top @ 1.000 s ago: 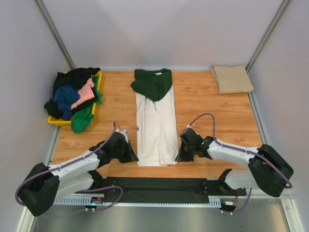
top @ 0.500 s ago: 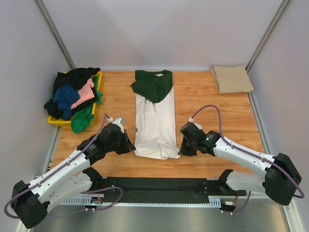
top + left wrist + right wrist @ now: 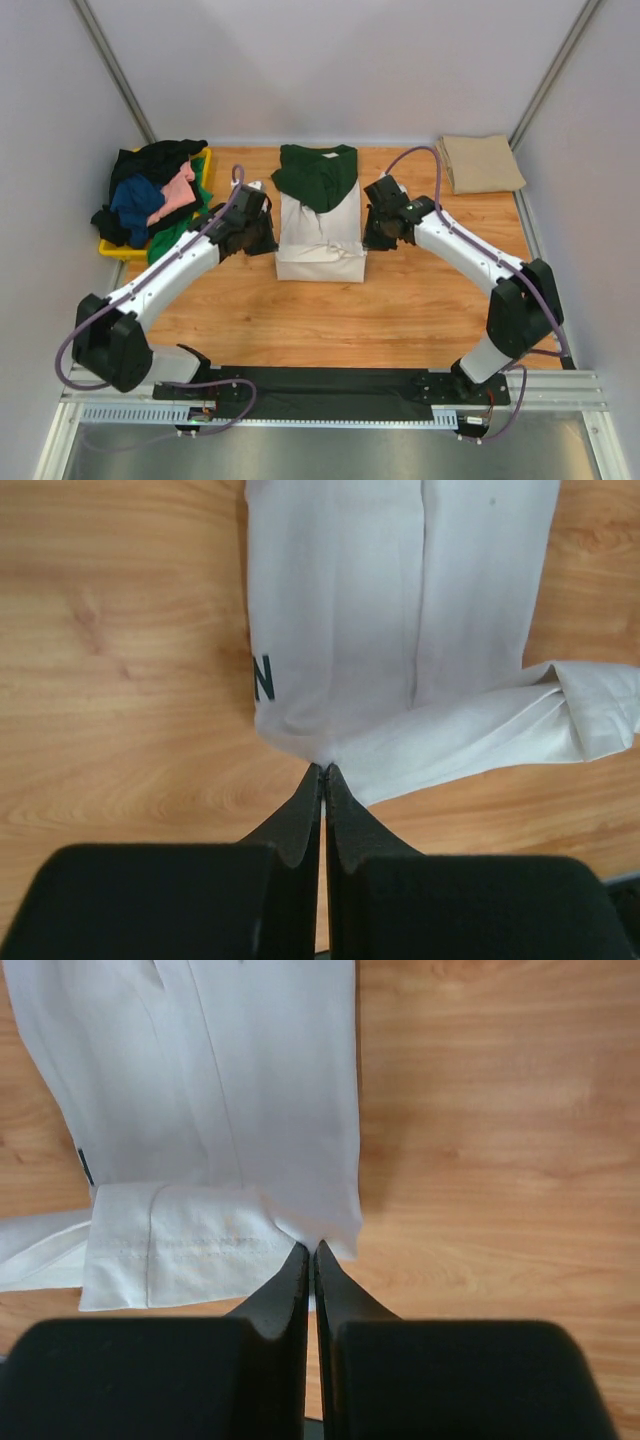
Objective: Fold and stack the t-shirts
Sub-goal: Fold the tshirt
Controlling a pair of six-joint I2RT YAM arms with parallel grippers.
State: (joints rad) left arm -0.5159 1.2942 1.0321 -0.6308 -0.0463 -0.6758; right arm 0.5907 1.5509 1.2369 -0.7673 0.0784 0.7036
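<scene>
Left gripper [image 3: 322,772]: jaws pressed together, tips pinching the left corner of the cream t-shirt [image 3: 320,245].
Right gripper [image 3: 312,1250]: jaws likewise closed, nipping the right corner of the same shirt. The stitched hem lies just beside my tips.
Shirt position: mid-table, a narrow strip doubled back on itself, with the green sleeves [image 3: 318,175] bunched at its far end. I cannot tell whether the carried hem rests on the body or hangs just above it.
Edges: both long edges run straight, and the near edge is a fold line. One dark letter of the print [image 3: 262,678] shows at the left edge.
Open room: bare table [image 3: 330,320] runs from the fold down to my bases. A strip of bare wood lies on each side of the shirt, where my wrists sit.
Left surroundings: yellow tray [image 3: 118,250] by the left wall, heaped with a pile of t-shirts [image 3: 150,195] in black, blue, pink and green, some spilling over the rim.
Right surroundings: tan t-shirt [image 3: 480,163], folded, in the far right corner, well apart from my right gripper.
In the way: the spilled green cloth at the tray's near corner lies just beside my left forearm.
Change from one second ago: both grippers were then at the near hem, and the shirt lay long toward my bases. The hem has since travelled up the table, the strip is much shorter, and both arms are stretched out. The pile and the tan shirt are unmoved.
</scene>
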